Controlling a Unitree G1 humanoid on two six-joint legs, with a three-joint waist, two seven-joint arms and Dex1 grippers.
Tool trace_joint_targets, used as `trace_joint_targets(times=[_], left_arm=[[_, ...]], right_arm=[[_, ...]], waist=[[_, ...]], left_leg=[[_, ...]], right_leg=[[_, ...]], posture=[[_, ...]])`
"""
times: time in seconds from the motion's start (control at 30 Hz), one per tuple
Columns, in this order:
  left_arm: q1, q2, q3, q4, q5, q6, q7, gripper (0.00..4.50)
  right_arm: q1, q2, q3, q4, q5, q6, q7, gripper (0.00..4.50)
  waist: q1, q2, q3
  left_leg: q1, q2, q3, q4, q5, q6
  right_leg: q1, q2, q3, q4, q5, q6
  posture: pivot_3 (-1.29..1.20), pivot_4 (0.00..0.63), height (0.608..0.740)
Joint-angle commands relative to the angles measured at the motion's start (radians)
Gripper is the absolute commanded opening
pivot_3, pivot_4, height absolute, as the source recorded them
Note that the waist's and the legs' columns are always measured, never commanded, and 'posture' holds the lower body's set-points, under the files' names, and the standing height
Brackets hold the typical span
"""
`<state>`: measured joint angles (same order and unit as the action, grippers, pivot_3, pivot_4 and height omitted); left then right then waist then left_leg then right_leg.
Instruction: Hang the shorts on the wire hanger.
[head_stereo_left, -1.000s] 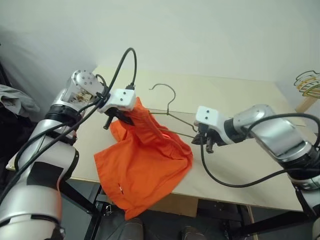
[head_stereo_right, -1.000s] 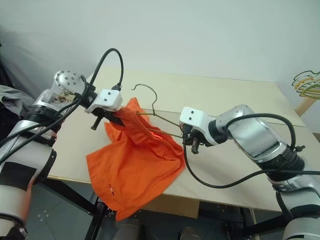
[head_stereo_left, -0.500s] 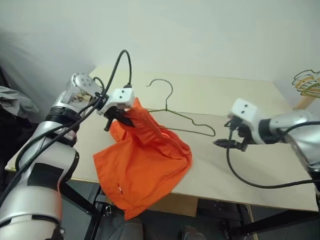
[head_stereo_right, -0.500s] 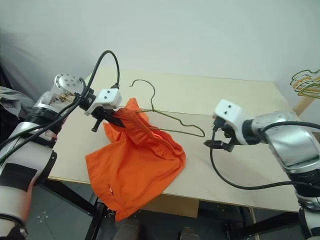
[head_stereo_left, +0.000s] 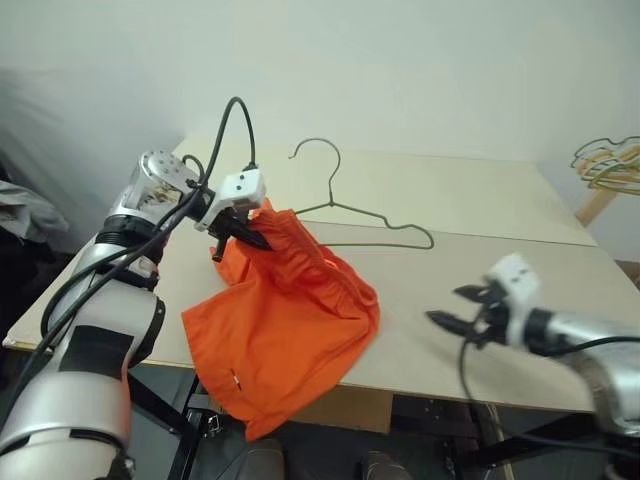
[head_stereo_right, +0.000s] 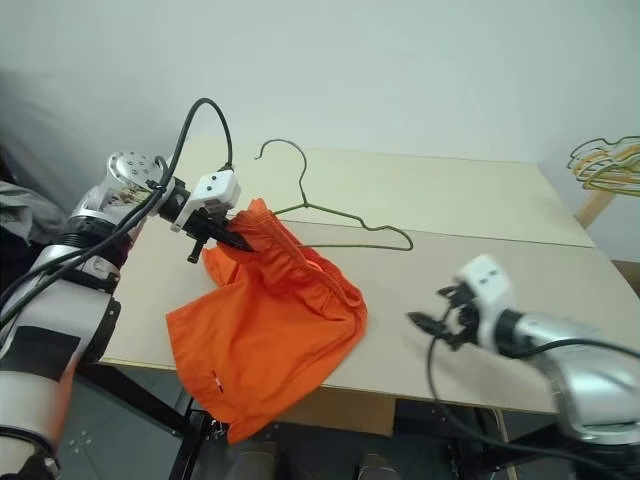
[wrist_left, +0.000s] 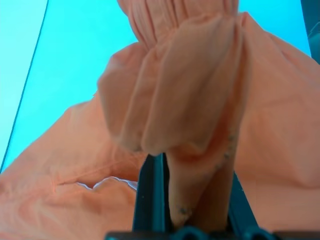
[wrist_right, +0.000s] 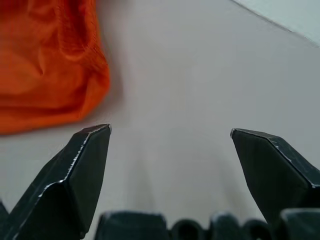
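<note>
The bright orange shorts (head_stereo_left: 290, 315) lie bunched on the table's front left, one leg drooping over the front edge. My left gripper (head_stereo_left: 248, 230) is shut on their gathered waistband and holds it a little above the table; the left wrist view has the fabric (wrist_left: 190, 115) pinched between the black fingers. The grey wire hanger (head_stereo_left: 352, 211) lies flat on the table behind the shorts, hook (head_stereo_left: 316, 146) toward the wall, its left corner hidden in the orange cloth. My right gripper (head_stereo_left: 445, 304) hovers open and empty over the front right of the table, apart from hanger and shorts (wrist_right: 45, 65).
The pale wooden table (head_stereo_left: 480, 200) has a seam running across it. A bunch of coloured hangers (head_stereo_right: 605, 160) hangs on a stand at the far right. Grey clothing (head_stereo_left: 20, 210) lies off the table's left side.
My right gripper let go of the hanger's right end, opened and drew back to the right and down. The hanger now lies on the table. The left gripper kept its hold.
</note>
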<state>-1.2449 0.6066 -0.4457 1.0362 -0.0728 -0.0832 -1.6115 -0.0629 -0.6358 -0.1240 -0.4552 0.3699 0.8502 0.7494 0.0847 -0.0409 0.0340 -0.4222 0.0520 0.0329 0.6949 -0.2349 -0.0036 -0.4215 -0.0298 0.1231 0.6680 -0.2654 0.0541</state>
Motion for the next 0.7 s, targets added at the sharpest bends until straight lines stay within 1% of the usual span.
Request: trace_joint_targets(times=[0.03, 0.13, 0.2, 0.3, 0.33, 0.43, 0.47, 0.6, 0.7], left_arm=[[-0.031, 0.001, 0.033, -0.015, 0.000, 0.006, -0.003, 0.00], [-0.028, 0.002, 0.033, -0.021, -0.003, 0.010, -0.003, 0.00], [-0.025, 0.001, 0.036, -0.024, -0.002, 0.011, -0.003, 0.00], [-0.015, -0.002, 0.041, -0.033, -0.001, 0.014, -0.003, 0.00], [-0.010, -0.002, 0.040, -0.041, -0.005, 0.017, -0.003, 0.00], [-0.003, 0.000, 0.042, -0.054, -0.010, 0.024, -0.003, 0.00], [-0.002, 0.001, 0.043, -0.058, -0.010, 0.027, -0.003, 0.00], [0.007, 0.006, 0.045, -0.072, -0.014, 0.033, -0.003, 0.00], [0.011, 0.008, 0.047, -0.076, -0.014, 0.032, -0.003, 0.00]], right_arm=[[-0.042, 0.063, 0.081, -0.024, -0.028, -0.048, -0.076, 4.44], [-0.102, 0.149, 0.177, 0.055, -0.080, -0.064, -0.153, 4.44], [-0.131, 0.175, 0.209, 0.098, -0.108, -0.071, -0.183, 4.44], [-0.166, 0.208, 0.242, 0.146, -0.100, -0.072, -0.173, 4.44], [-0.169, 0.208, 0.261, 0.149, -0.096, -0.073, -0.157, 4.28], [-0.170, 0.212, 0.282, 0.158, -0.088, -0.066, -0.144, 3.55], [-0.169, 0.214, 0.278, 0.161, -0.086, -0.067, -0.144, 3.14], [-0.169, 0.236, 0.226, 0.174, -0.050, -0.053, -0.152, 1.77], [-0.165, 0.237, 0.196, 0.157, -0.014, -0.043, -0.141, 0.63]], waist=[[-0.010, 0.000, 0.000], [-0.025, 0.000, 0.000], [-0.025, 0.000, 0.000], [-0.022, 0.000, 0.000], [-0.020, 0.000, 0.000], [-0.018, 0.000, 0.000], [-0.018, 0.000, 0.000], [-0.018, 0.000, 0.000], [-0.018, 0.000, 0.000]], left_leg=[[0.000, 0.000, 0.000, 0.000, 0.000, 0.000], [-0.001, 0.000, 0.000, 0.000, 0.000, 0.000], [-0.001, 0.000, 0.000, 0.000, 0.000, 0.000], [-0.001, 0.000, 0.000, -0.001, 0.000, 0.000], [-0.001, 0.000, 0.000, -0.001, 0.000, 0.000], [-0.001, 0.000, 0.000, -0.001, 0.000, 0.000], [-0.001, 0.000, 0.000, -0.001, 0.000, 0.000], [-0.001, 0.000, 0.000, 0.000, 0.000, 0.000], [-0.001, 0.000, 0.000, -0.001, 0.000, 0.000]], right_leg=[[0.000, 0.000, 0.000, 0.000, 0.000, 0.000], [0.000, 0.000, 0.001, 0.000, 0.002, -0.003], [0.000, 0.000, 0.000, -0.001, 0.002, -0.003], [-0.001, 0.000, 0.000, -0.001, 0.002, -0.003], [-0.001, 0.000, 0.000, -0.001, 0.002, -0.003], [0.000, 0.000, 0.000, -0.001, 0.002, -0.003], [0.000, 0.000, 0.000, -0.001, 0.002, -0.003], [0.000, 0.000, 0.000, -0.001, 0.002, -0.003], [0.000, 0.000, 0.000, -0.001, 0.002, -0.003]], posture=[[0.15, 0.000, 0.740], [0.15, 0.000, 0.740], [0.15, 0.000, 0.740], [0.15, 0.000, 0.740], [0.16, 0.000, 0.740], [0.16, 0.000, 0.740], [0.17, 0.000, 0.740], [0.17, 0.000, 0.740], [0.16, 0.000, 0.740]])
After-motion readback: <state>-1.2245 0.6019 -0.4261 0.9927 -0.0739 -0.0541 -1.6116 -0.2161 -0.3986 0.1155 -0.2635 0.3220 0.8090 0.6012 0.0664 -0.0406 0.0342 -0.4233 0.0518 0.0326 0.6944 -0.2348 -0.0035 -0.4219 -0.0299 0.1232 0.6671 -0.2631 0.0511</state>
